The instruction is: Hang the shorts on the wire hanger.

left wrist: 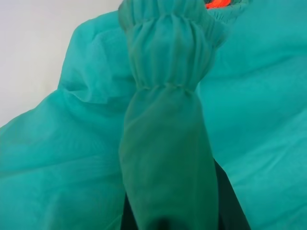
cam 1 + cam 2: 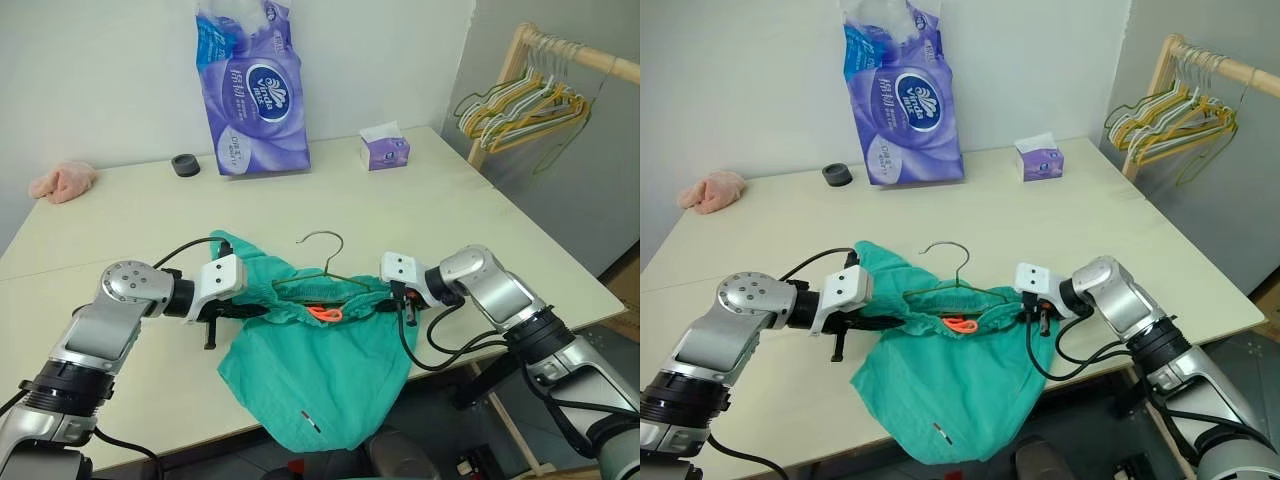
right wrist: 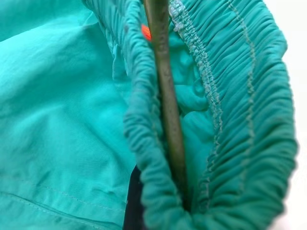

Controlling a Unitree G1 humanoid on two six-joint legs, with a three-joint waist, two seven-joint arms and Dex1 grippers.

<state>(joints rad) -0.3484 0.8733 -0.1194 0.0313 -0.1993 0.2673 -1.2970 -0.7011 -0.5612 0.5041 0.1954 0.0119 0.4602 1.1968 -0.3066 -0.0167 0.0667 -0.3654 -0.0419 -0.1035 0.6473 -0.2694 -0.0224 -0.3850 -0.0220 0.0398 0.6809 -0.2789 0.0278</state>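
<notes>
Your left end effector (image 2: 250, 308) is clamped on the gathered waistband of the shorts (image 2: 320, 385), which hang over the near edge of the desk (image 2: 120, 220). Your right end effector (image 2: 385, 300) has pinched together on the waistband's other end, apparently catching the wire hanger (image 2: 325, 262) too, whose hook pokes out above the fabric.

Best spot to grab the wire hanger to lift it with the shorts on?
Probably the curved hook of the wire hanger, approached from above on the table's far side. It is the one part sticking clear of the shorts; the arms are tucked inside the gathered waistband.
</notes>
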